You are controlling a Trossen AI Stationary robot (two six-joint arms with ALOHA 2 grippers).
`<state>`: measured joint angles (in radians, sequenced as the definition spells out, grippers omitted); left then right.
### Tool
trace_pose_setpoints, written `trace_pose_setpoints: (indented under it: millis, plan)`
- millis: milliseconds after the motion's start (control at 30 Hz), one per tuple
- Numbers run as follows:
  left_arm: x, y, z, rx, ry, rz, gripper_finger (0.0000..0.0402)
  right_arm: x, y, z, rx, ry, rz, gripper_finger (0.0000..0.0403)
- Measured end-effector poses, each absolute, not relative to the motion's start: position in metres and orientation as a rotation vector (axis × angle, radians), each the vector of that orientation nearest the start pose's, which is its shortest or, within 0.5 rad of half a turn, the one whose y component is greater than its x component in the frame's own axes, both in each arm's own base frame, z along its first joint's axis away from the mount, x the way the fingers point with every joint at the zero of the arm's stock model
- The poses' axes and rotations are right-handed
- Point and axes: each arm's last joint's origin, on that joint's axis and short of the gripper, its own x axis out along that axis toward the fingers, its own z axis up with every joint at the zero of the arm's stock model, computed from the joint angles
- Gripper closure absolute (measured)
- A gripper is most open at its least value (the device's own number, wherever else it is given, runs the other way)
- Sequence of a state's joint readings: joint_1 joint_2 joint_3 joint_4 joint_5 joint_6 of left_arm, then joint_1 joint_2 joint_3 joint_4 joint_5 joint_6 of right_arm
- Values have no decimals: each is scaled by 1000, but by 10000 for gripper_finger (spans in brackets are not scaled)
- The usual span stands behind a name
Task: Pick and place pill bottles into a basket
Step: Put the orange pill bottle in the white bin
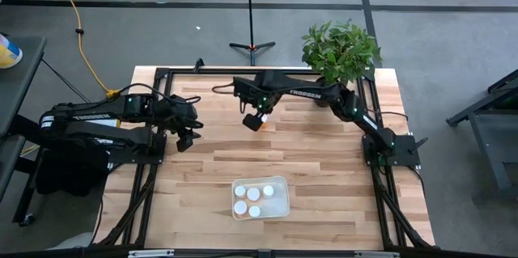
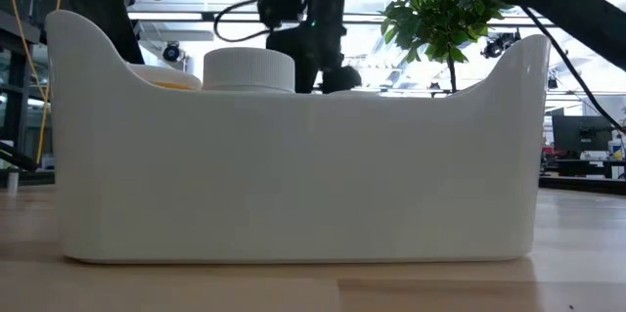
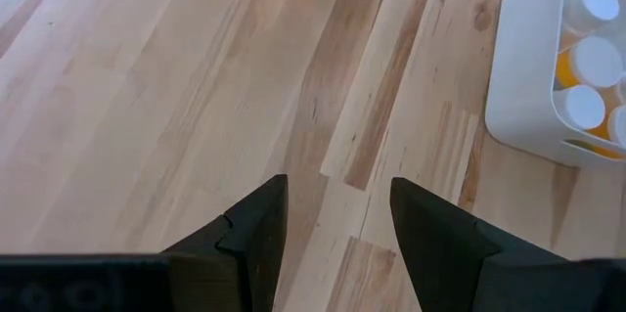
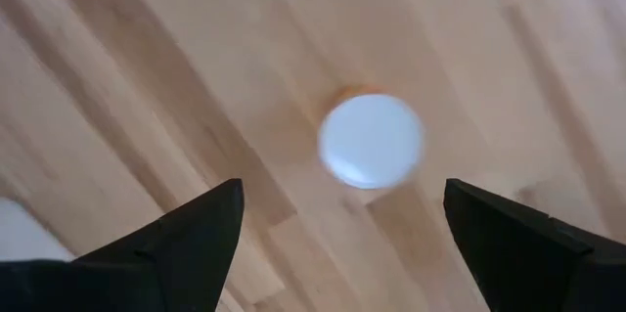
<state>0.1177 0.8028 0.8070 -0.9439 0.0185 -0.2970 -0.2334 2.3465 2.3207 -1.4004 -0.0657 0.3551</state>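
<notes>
The basket (image 1: 282, 185) is holding what look like five white-capped pill bottles (image 1: 253, 193); the right gripper (image 4: 342, 219) is hovering spread above another bottle (image 4: 371, 141).

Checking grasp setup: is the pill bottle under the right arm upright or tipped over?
Upright. The right wrist view looks down on the bottle's round white cap, amber barely showing at its edge, on the table.

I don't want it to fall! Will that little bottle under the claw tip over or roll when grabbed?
Probably steady: the pill bottle stands upright on the table. Knocked over, its round shape might roll. The open right gripper hovers above it.
</notes>
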Motion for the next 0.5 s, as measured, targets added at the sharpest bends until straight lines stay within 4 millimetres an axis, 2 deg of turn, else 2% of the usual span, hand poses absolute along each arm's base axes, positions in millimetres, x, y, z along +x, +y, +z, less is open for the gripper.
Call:
trace_pose_setpoints:
  millis: [200,500]
  plan:
    - [138,16,276,-339,919,231,186,459,-103,233,478,1423,-353,55]
    - [138,16,276,-339,919,231,186,458,-112,232,481,1419,-365,21]
